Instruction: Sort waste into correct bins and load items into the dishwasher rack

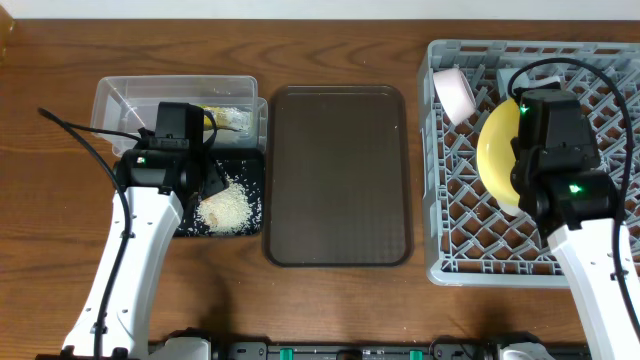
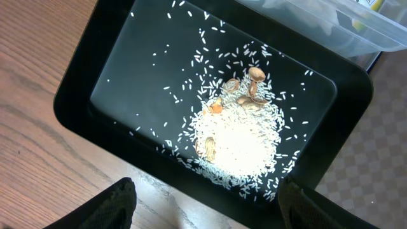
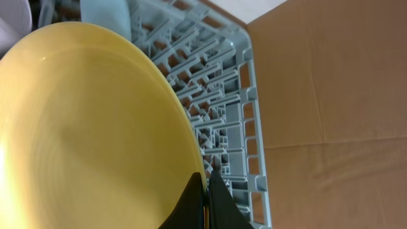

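Observation:
The black tray [image 2: 114, 83] holds a heap of white rice scraps [image 2: 238, 140] with a few brown bits on it. My left gripper [image 2: 210, 213] is open and empty, hovering over the tray's near edge. The clear tub [image 1: 120, 100] lies just behind the tray, with a yellowish printed item [image 1: 228, 118] inside, partly hidden by my arm. My right gripper [image 3: 206, 191] is shut on the rim of the yellow plate [image 3: 89, 127] and holds it on edge over the grey dishwasher rack [image 1: 460, 200]. A white cup [image 1: 455, 92] lies in the rack's far left corner.
A large brown serving tray [image 1: 340, 175] lies between the black tray and the rack. The left arm [image 1: 150, 200] covers part of the tub and black tray. The right arm [image 1: 560, 150] covers the rack's right half. Brown cardboard [image 3: 331, 95] shows beyond the rack.

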